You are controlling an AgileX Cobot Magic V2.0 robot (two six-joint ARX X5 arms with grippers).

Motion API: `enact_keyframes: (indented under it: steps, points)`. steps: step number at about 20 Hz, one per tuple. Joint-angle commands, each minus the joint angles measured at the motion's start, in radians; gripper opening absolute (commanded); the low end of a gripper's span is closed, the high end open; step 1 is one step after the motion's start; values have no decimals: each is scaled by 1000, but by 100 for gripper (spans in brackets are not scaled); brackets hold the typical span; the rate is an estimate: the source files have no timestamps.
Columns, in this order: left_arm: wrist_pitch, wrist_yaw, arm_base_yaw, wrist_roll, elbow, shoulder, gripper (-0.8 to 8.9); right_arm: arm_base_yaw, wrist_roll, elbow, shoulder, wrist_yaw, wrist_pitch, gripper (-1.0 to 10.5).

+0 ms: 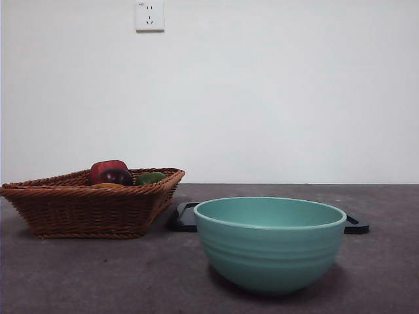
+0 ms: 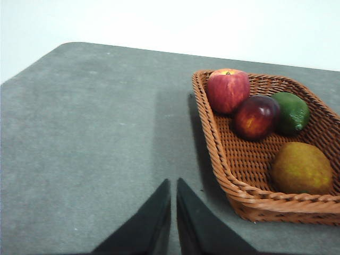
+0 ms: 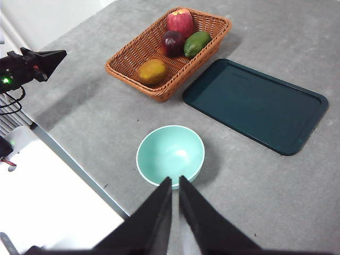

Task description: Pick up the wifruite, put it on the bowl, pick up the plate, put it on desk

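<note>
The orange wifruite (image 2: 302, 168) lies in a brown wicker basket (image 2: 234, 175), apart from the other fruit; from high up, the right wrist view shows the wifruite (image 3: 152, 71) at the basket's near end. An empty teal bowl (image 1: 270, 245) stands on the grey desk (image 1: 78, 275). Behind it lies the plate (image 3: 255, 103), a dark rectangular tray with nothing on it. My left gripper (image 2: 173, 183) is shut and empty above the bare desk beside the basket. My right gripper (image 3: 175, 180) is shut and empty, high above the bowl (image 3: 170, 154).
The basket (image 1: 91, 206) also holds a red apple (image 2: 228, 89), a dark red-purple fruit (image 2: 255, 117) and a green fruit (image 2: 290, 112). The desk's edge (image 3: 79, 170) runs close to the bowl. A white wall with a socket (image 1: 149, 16) stands behind.
</note>
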Motion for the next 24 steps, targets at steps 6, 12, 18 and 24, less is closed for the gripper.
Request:
enact_keyframes:
  steps: [6,12,18,24]
  points:
    - [-7,-28,2,35,-20,-9,18,9,0,18,3,-1,7,17]
    - [-7,-28,2,35,-20,-9,18,9,0,18,3,-1,7,17]
    - [-7,-28,2,35,-20,-9,18,9,0,17,3,0,7,17]
    - [-7,-27,2,35,-20,-9,18,-244,-26,-47,-52,2,62,17]
